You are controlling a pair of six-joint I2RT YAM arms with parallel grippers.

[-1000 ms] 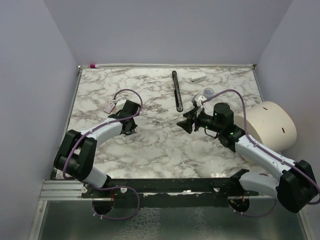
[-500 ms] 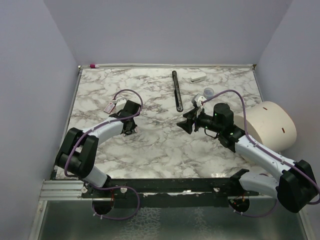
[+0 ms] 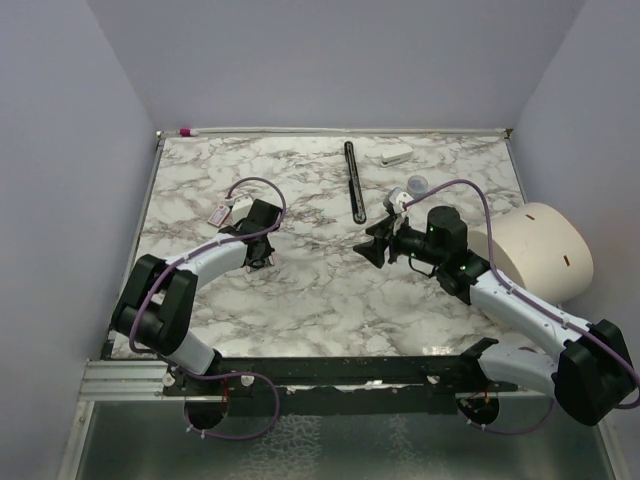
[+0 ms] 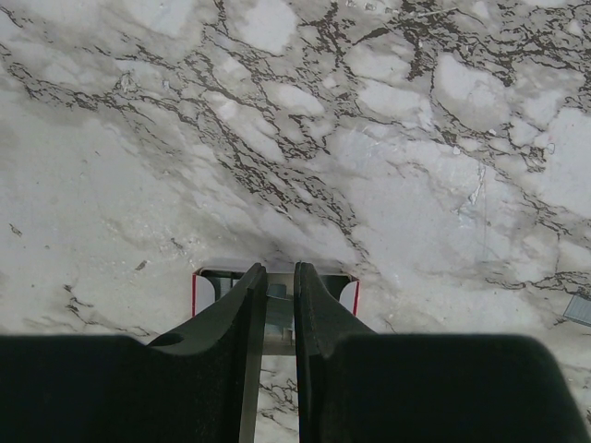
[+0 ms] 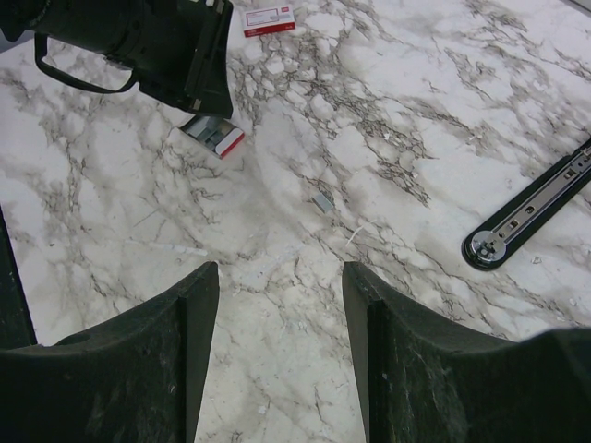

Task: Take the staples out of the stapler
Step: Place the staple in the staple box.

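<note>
The right gripper (image 5: 279, 272) hangs spread wide, empty; the left gripper (image 4: 281, 275) has its fingers nearly touching over a small red-edged box (image 5: 214, 137). The staples (image 5: 322, 200), a short grey strip, lie at the right gripper's 12 o'clock. The stapler (image 5: 529, 209), a thin glossy grooved black bar, lies at its 2 o'clock.

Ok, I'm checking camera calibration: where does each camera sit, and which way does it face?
Top external: above and behind, looking down on the white marble table; both arms show.
Left wrist: looks down past the left gripper at a small red-and-white box.
Right wrist: looks between the fingers of the open right gripper at the short grey strip of staples.
Shared: both wrist views show that box.
</note>
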